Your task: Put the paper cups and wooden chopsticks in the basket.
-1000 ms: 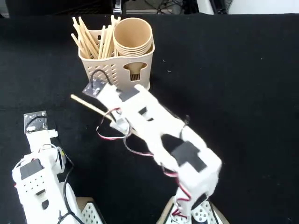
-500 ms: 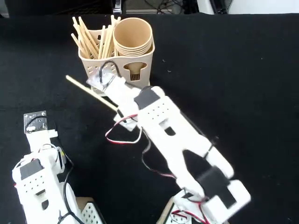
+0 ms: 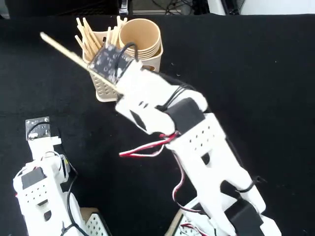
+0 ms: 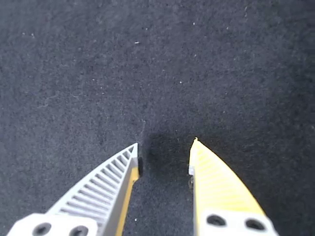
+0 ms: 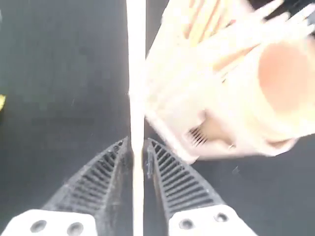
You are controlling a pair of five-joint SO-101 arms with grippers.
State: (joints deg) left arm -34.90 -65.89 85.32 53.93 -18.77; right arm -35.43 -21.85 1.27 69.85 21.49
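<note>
Since a second earlier, my right gripper (image 5: 137, 143) had risen off the black table (image 3: 256, 73) and swung to the basket (image 3: 102, 90), carrying one wooden chopstick (image 3: 63, 47). Its jaws were pinched narrow on the stick, whose long free end jutted past the basket's side, probably ready to tip in among the bundled chopsticks (image 3: 91, 38) beside the stacked paper cups (image 3: 142, 34). My left gripper (image 4: 166, 143) hung parted and empty above the table.

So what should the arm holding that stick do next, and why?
Probably tilt the wooden chopstick upright over the chopstick side of the basket, then lower it. The right end effector grips it, but it slants out past the basket, not inside.
</note>
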